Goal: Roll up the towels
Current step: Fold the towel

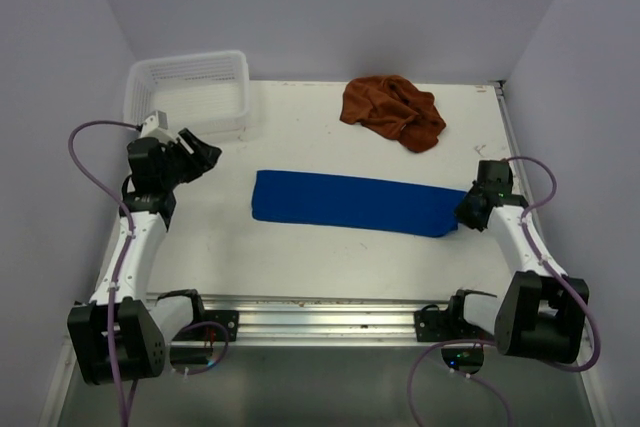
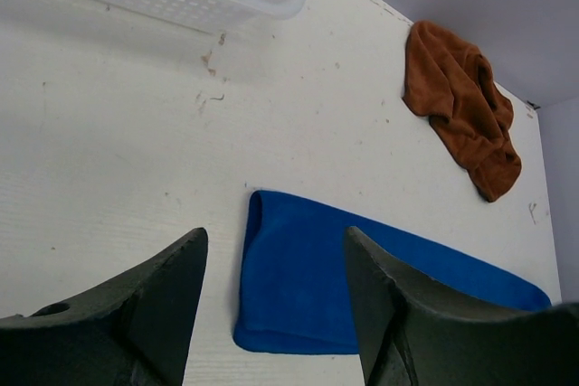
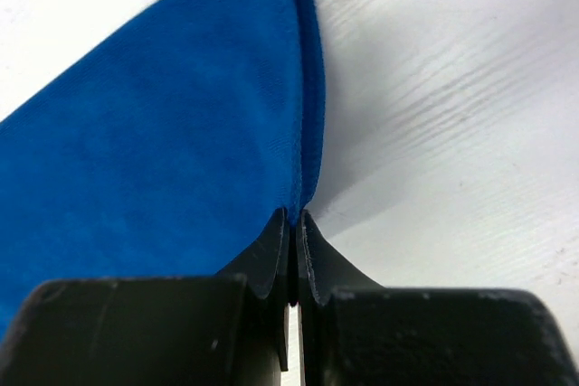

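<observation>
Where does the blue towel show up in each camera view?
Top external: blue towel flat mid-table, between the arms.
Left wrist: lower centre, beyond the open left fingers.
Right wrist: left half, edge pinched by right fingers.
Shared landmark: brown towel, top and left-wrist views only.

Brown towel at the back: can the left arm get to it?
Probably yes. The left hand is open, and only bare table lies between it and the brown towel; the basket and blue towel sit off to the sides. It might be a long stretch.
</observation>
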You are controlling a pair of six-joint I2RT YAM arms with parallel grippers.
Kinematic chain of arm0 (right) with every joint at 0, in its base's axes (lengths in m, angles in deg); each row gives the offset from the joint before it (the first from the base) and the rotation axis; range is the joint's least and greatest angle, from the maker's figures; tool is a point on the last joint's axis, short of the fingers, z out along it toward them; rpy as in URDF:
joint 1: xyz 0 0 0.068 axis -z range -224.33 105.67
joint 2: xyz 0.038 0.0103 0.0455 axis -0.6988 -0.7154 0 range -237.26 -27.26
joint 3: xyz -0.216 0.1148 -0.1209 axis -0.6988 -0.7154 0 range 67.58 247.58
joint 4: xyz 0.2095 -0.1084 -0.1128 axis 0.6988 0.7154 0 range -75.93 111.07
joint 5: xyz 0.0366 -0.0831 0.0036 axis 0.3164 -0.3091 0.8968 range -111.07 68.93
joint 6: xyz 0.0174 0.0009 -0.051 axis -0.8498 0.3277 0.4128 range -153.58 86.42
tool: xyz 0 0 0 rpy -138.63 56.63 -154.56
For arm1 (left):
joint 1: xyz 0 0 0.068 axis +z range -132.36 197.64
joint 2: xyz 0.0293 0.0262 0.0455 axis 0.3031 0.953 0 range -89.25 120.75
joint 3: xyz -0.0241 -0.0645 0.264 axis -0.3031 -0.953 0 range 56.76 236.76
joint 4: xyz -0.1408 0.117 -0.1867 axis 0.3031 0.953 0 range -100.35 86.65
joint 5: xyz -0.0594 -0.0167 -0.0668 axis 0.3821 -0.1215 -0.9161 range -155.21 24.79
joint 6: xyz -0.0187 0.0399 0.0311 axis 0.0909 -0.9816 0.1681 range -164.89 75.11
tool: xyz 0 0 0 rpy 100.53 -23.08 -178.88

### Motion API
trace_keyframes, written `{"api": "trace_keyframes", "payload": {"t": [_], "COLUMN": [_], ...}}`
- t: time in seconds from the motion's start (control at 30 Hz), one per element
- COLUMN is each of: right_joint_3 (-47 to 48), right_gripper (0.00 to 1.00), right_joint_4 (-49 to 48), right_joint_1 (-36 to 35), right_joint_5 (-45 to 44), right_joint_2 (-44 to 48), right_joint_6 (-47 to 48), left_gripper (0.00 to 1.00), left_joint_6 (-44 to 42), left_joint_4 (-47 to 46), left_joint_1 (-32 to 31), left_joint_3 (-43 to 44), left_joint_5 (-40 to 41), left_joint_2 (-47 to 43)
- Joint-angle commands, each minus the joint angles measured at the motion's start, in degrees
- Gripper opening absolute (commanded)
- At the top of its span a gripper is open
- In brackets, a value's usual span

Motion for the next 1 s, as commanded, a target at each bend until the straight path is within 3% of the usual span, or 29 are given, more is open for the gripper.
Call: {"api": "trace_keyframes", "payload": {"t": [0.0,0.27,0.6,0.73,0.97], "right_joint_3": [1.34,9.68,20.32,25.23,34.73], "right_gripper": [0.00,0.00,0.00,0.00,0.00], "right_joint_4": [-3.93,-2.89,-2.09,-2.00,0.28], "right_joint_1": [-1.32,-5.89,-24.07,-29.09,-35.51], "right_joint_5": [4.61,6.02,-1.80,-3.47,-5.05], "right_joint_2": [1.72,-1.08,-9.52,-14.09,-19.80], "right_joint_6": [1.56,2.78,-0.37,-1.52,-0.99], "left_gripper": [0.65,0.67,0.73,0.79,0.80], "left_joint_6": [-1.22,-0.34,-3.85,-5.61,-5.53], "left_joint_4": [-2.61,-4.20,-0.16,1.60,1.33], "left_joint_1": [-0.39,-0.30,-1.61,-3.55,-3.99], "left_joint_3": [-0.62,-2.03,1.83,3.24,2.89], "left_joint_5": [-3.98,-7.59,-3.65,-1.97,-3.02], "left_joint_2": [-0.08,1.67,1.14,1.32,1.67]}}
